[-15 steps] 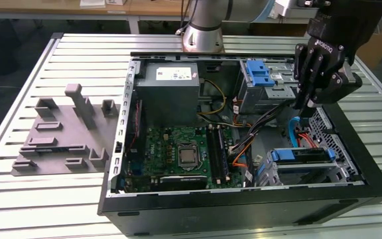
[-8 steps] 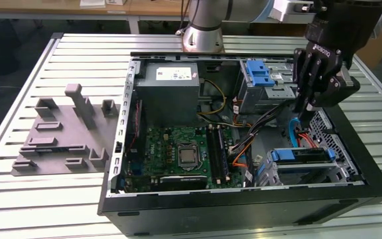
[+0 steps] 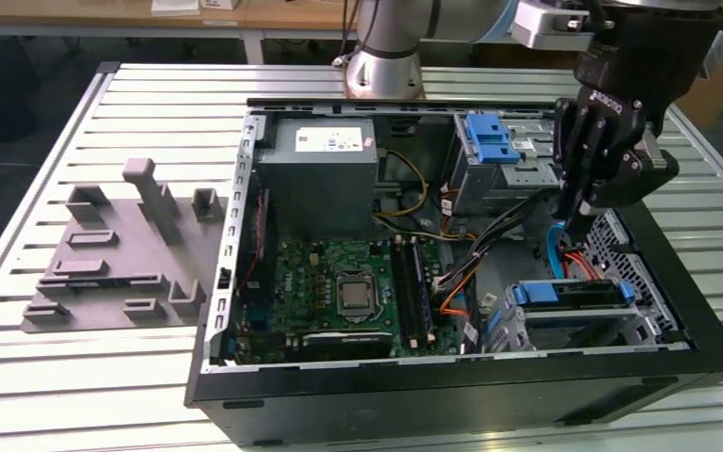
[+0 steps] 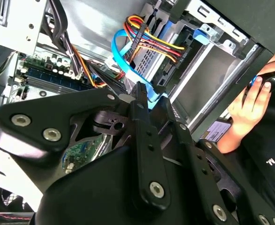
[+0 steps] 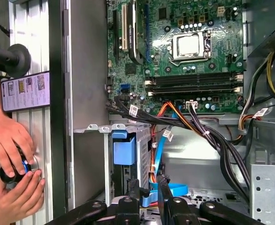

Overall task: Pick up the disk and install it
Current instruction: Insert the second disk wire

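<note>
The gripper (image 3: 571, 212) hangs inside the open case (image 3: 462, 391), near the wall on the exterior view's right; its jaws are a little apart, and a blue cable (image 5: 175, 190) runs right by the tips.

The disk (image 3: 569, 294) looks like it sits in the cage (image 3: 587, 325) at the near corner of the case, just below the gripper; the gripper does not seem to hold it. In the first wrist view the disk (image 5: 124, 150) is straight ahead of the gripper (image 5: 147, 185) and a little to one side, close but not touching.

I think the disk stands on its thin edge; its blue edge points up, out of the open case; its long side runs along the near wall, from the exterior view's left to its right.

A person's hand (image 5: 8, 140) rests outside the case, well apart from the disk.
</note>
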Motion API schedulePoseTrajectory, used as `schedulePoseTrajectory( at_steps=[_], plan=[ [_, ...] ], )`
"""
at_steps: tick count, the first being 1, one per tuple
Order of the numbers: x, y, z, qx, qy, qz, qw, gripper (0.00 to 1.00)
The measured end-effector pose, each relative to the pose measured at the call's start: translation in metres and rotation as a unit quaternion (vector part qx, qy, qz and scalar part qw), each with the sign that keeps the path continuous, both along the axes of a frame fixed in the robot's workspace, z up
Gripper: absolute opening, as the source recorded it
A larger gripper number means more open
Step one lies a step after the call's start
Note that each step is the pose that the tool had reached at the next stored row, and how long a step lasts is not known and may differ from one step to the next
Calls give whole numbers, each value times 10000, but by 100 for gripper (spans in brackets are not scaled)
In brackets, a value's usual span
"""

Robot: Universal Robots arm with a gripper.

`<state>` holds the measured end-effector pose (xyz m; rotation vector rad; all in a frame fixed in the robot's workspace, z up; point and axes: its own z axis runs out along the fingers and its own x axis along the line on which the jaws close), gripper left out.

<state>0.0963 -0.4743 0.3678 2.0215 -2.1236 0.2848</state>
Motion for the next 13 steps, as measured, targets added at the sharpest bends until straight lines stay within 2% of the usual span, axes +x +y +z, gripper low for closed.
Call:
schedulePoseTrajectory(
  at_steps=[9, 10, 13],
  plan=[
    [0, -2, -55, -77, -24, 0, 10000, 28],
    [0, -3, -62, -82, -25, 0, 10000, 22],
    [0, -3, -80, -84, -28, 0, 10000, 16]
  ],
)
